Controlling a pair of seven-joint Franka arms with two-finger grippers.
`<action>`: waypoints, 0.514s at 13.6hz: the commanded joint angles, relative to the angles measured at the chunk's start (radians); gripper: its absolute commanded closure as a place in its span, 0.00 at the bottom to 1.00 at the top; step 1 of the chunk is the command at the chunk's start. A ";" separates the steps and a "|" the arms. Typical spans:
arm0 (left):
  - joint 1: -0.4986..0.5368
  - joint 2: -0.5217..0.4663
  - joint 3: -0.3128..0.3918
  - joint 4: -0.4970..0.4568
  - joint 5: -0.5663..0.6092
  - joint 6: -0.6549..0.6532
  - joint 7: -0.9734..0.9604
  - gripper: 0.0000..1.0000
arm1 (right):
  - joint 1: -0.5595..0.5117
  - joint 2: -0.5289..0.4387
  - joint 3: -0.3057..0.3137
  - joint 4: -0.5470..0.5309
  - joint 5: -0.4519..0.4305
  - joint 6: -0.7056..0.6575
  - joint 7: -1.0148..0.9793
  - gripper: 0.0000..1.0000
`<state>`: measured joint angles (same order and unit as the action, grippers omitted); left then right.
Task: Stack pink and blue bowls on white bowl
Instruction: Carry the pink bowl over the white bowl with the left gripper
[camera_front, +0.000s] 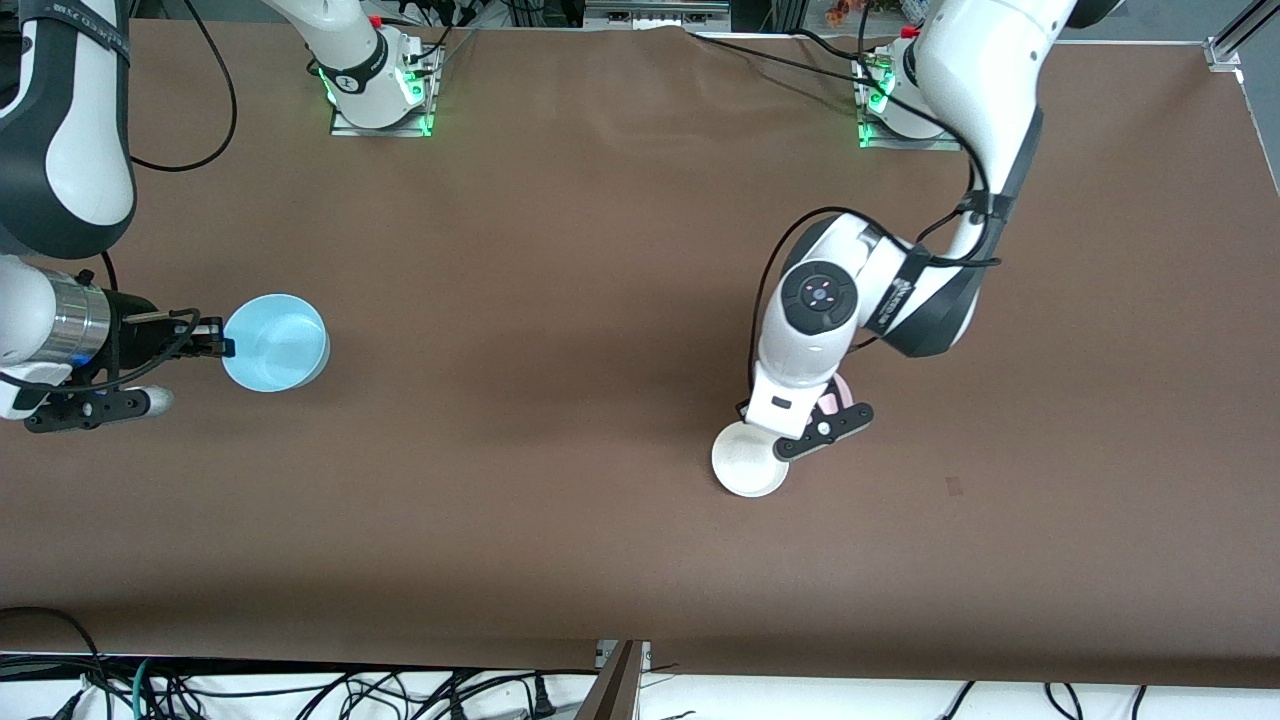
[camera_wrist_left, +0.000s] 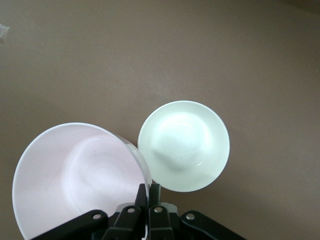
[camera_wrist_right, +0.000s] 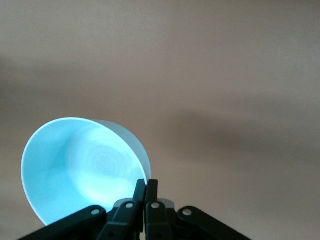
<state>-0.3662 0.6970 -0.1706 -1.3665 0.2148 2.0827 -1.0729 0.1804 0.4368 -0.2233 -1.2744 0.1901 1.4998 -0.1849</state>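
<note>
Brown table (camera_front: 600, 300) fills the whole scene. At the left arm's end, the left gripper (camera_wrist_left: 148, 192) pinches the rim of the pink bowl (camera_wrist_left: 75, 175) and holds it up in the air, tipped a little. The white bowl (camera_wrist_left: 183, 146) sits flat on the table just beside and below that claw, mouth facing up. Over the right arm's end, the right gripper (camera_wrist_right: 145, 189) is clenched on the rim of the blue bowl (camera_wrist_right: 80, 170), which also hangs tipped with its mouth mostly up. These bowls look light, smooth and hard, so they may slip. I think the thin rim is the best place to hold. Being round, they have no long side.
</note>
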 joint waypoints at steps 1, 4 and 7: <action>-0.025 0.093 0.023 0.154 0.026 -0.038 -0.090 1.00 | 0.001 -0.009 0.005 0.004 0.005 -0.016 0.002 1.00; -0.054 0.153 0.046 0.239 0.025 -0.038 -0.154 1.00 | 0.002 -0.009 0.005 0.004 0.003 -0.016 0.002 1.00; -0.059 0.206 0.051 0.325 0.023 -0.033 -0.217 1.00 | 0.002 -0.009 0.005 0.006 0.003 -0.016 0.002 1.00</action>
<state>-0.4039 0.8384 -0.1351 -1.1592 0.2154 2.0805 -1.2395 0.1858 0.4368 -0.2225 -1.2744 0.1901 1.4998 -0.1849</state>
